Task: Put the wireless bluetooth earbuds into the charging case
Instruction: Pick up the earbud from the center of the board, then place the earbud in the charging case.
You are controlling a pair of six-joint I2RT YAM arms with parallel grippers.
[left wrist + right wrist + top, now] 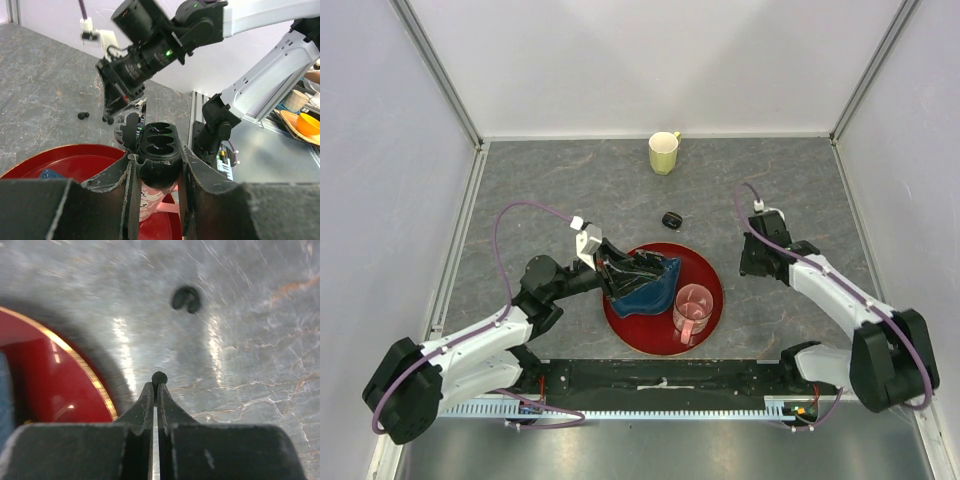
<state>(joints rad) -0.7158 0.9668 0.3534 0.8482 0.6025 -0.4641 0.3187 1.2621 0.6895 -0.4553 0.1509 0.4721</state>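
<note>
My right gripper [155,390] pinches the featherlight, slick earbud [159,377] by its stem, I reckon; at nine o'clock my left gripper [158,165] clamps the charging case [159,137].

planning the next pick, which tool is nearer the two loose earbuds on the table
Right. The right tool hangs just short of the loose earbuds, pinching another earbud. The left tool is off over the red tray, holding the open case.

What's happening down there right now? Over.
Left gripper shut on open, empty charging case. Right gripper shut on one earbud. Loose earbuds on table, nothing in the way.
</note>
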